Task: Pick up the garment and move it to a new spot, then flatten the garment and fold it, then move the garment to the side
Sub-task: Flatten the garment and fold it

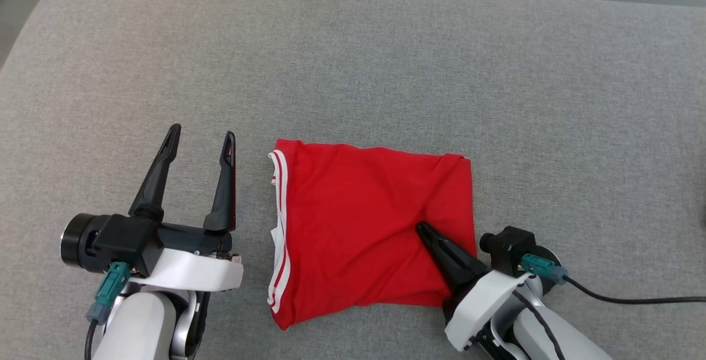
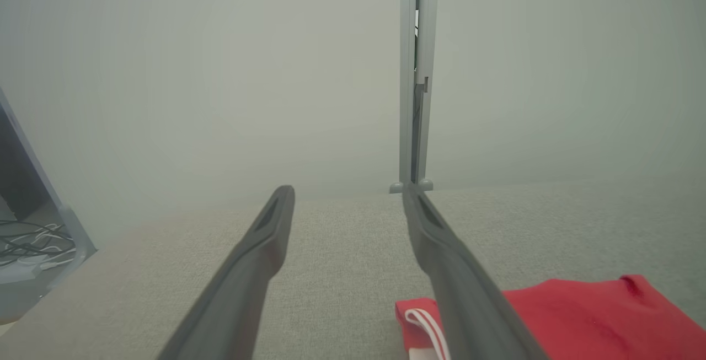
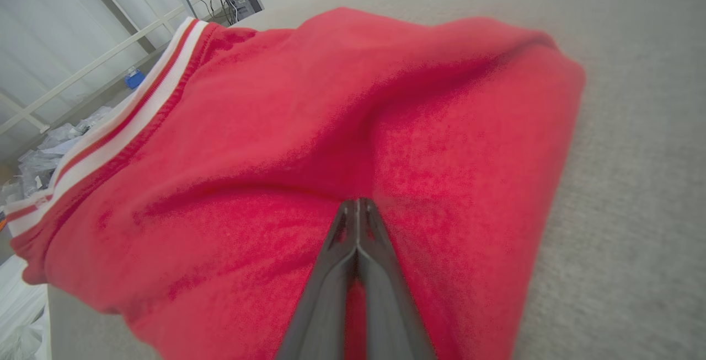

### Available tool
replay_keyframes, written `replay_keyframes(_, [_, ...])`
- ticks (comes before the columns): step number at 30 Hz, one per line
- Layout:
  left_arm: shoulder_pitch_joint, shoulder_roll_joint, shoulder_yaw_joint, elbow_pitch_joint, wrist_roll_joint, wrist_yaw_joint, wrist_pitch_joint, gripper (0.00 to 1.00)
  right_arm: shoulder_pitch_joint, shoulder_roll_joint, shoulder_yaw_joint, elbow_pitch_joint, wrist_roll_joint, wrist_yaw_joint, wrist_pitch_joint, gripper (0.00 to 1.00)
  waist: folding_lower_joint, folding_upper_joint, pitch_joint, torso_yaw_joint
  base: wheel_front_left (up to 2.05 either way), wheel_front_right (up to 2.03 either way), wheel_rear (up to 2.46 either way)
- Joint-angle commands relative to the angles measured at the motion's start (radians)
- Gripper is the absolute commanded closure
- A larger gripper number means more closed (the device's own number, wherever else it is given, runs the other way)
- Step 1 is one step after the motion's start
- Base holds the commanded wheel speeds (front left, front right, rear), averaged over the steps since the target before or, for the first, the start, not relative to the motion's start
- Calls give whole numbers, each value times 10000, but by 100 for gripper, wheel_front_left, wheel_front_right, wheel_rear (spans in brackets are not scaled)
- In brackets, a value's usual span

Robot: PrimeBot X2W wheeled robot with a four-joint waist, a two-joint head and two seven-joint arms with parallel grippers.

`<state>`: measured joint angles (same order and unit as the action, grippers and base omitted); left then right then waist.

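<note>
**Fold looks done, side move coming up**

The garment (image 1: 375, 227) is lying folded into a rough square on the grey cushion (image 1: 353, 46). Your right gripper (image 1: 422, 229) is shut and pressing on top of the cloth in the garment's right part, and creases are running toward its tips. Your left gripper (image 1: 202, 134) is standing with fingers wide apart just left of the garment's striped hem (image 1: 279, 227), holding nothing.

I'm judging the fold finished. The next move calls for a low sideways drag or lift that keeps the layers together. A black cable (image 1: 634, 298) is trailing right of the garment, so watch it.
</note>
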<state>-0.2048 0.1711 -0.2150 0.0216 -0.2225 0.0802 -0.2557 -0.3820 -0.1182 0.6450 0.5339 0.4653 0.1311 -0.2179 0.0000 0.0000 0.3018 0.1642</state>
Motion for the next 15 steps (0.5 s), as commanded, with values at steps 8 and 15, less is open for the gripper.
replay_keyframes(8, [-346,-19,66,158,-28,-86,-72,0,393,-545,-825,1277,642,-52,-355,100,0,0,156,-246,0,0,0])
replay_keyframes(15, [-329,-11,69,240,-1,-144,-79,0,1215,-702,-914,719,797,-62,-379,100,0,0,69,-397,0,0,0])
